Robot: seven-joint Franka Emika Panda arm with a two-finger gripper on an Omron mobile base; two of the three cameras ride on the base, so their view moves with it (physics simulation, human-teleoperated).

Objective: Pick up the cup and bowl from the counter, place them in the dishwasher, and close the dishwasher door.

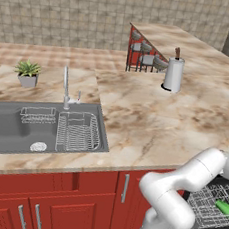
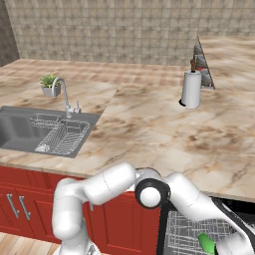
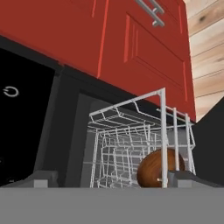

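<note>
The tabletop [image 1: 151,115] is veined beige-and-brown marble, glossy and flat, over red cabinet fronts [image 1: 76,203] with slim steel bar handles. Set into it is a grey steel sink [image 1: 14,125] holding a wire basket [image 1: 78,132], with a curved chrome tap [image 1: 66,88] behind it. A small spiky green plant in a grey pot [image 1: 28,73] stands beside the basin. Farther back a white paper-towel roll on a dark spindle [image 1: 174,74] stands upright.

Low to the arm's right the dishwasher [image 3: 65,131] is a black box with its pale grey wire rack [image 3: 131,148] drawn out. In the hand view a round, brown, wood-grained bowl [image 3: 159,168] sits in that rack at its near corner, against the wire posts. In the base views a bright green item, likely the cup [image 2: 206,243], lies on the rack.

The tool [image 3: 111,186] hangs before the rack with its fingers [image 3: 43,179] spread wide, pinching nothing.
</note>
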